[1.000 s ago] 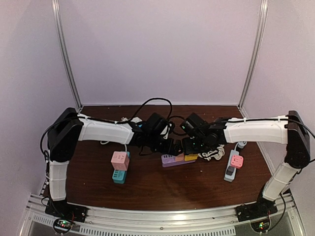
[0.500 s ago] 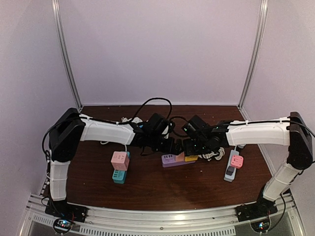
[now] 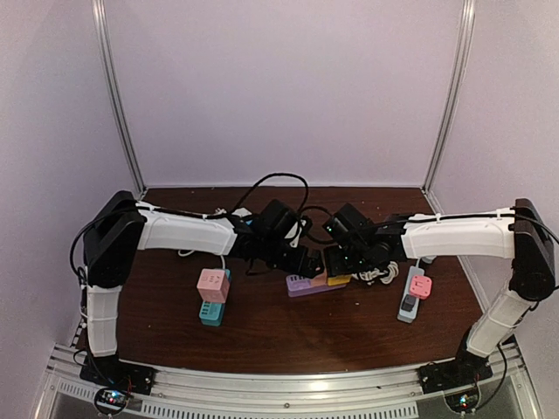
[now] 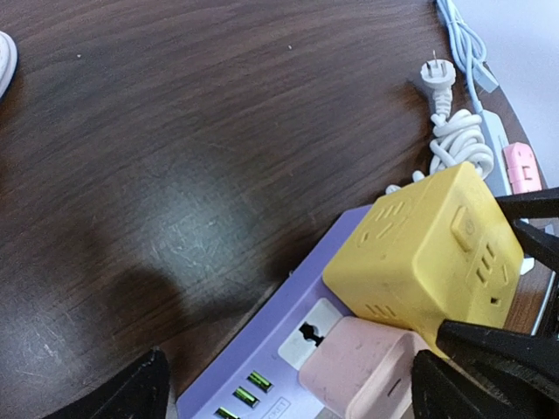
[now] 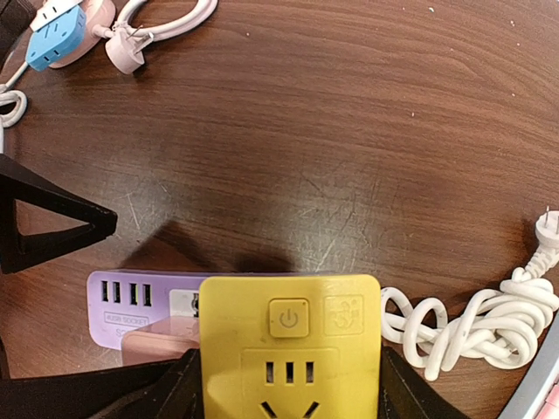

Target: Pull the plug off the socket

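Note:
A purple power strip (image 3: 304,285) lies mid-table with a yellow cube plug (image 3: 339,279) and a pink plug (image 4: 362,377) seated in it. In the right wrist view my right gripper (image 5: 288,397) is shut on the yellow cube (image 5: 288,340), one finger against each side. My left gripper (image 4: 288,400) is open, its fingertips (image 4: 122,394) wide apart and straddling the purple strip (image 4: 262,349) by the pink plug. In the top view the left gripper (image 3: 301,262) and right gripper (image 3: 342,264) meet over the strip.
A coiled white cable with a bare plug (image 5: 489,327) lies right of the strip. A pink cube on a teal strip (image 3: 212,295) sits to the left, a grey strip with a pink cube (image 3: 413,294) to the right. Black cables (image 3: 279,185) loop behind.
Both wrists have stayed in about the same place over the purple strip. The strip and its plugs stay in about the same place.

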